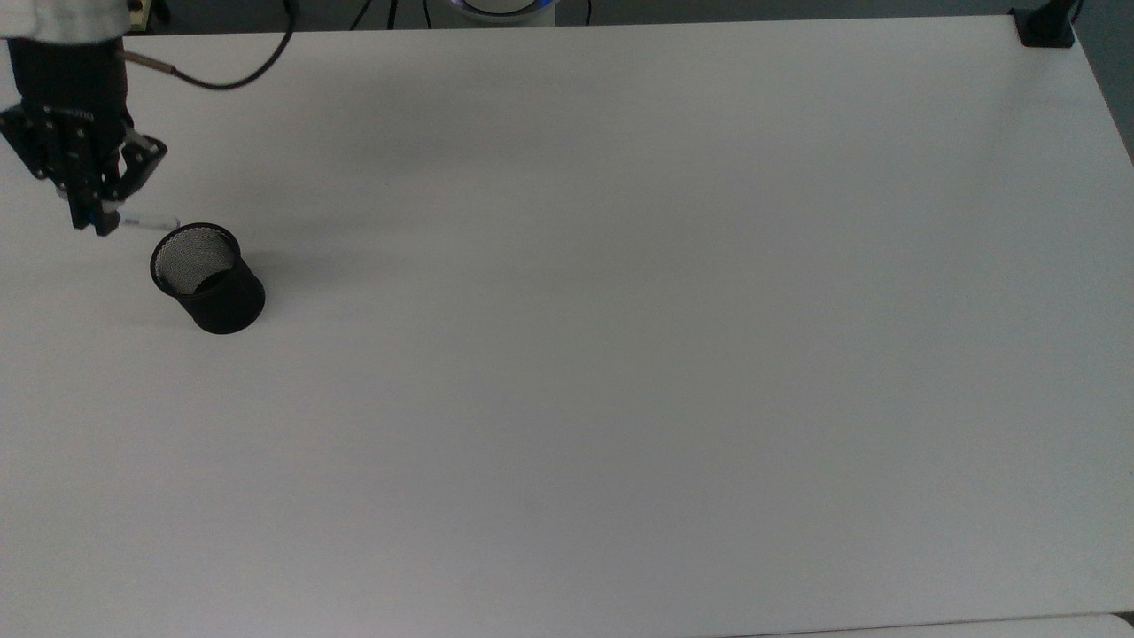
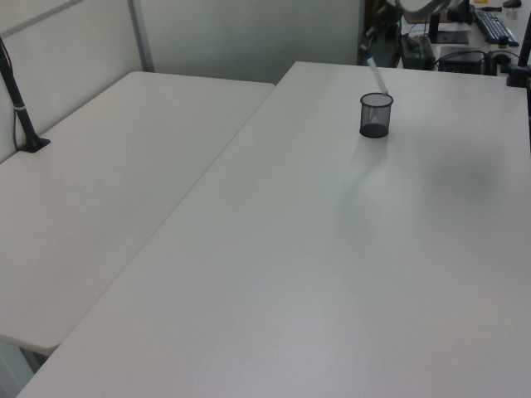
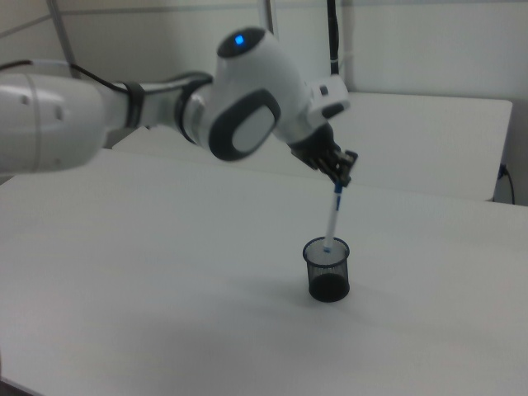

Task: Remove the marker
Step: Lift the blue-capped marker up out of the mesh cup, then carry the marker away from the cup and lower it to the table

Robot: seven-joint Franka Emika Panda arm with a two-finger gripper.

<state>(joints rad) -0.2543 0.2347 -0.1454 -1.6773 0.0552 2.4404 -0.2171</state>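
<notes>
Marker removal is at the lifting step: the black two-finger gripper (image 3: 341, 175) is clamped on the slim white blue-capped marker (image 3: 332, 219), whose lower tip hangs at the black mesh cup (image 3: 327, 270) rim, so I judge it needs more rise before moving aside over the white table (image 3: 165, 272).

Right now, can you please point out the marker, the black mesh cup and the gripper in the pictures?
marker (image 3: 332, 218): right view, middle of its white barrel.
black mesh cup (image 1: 221, 301): top view, its dark outer wall.
gripper (image 1: 96, 220): top view, between the fingertips, shut on the marker's end.
</notes>
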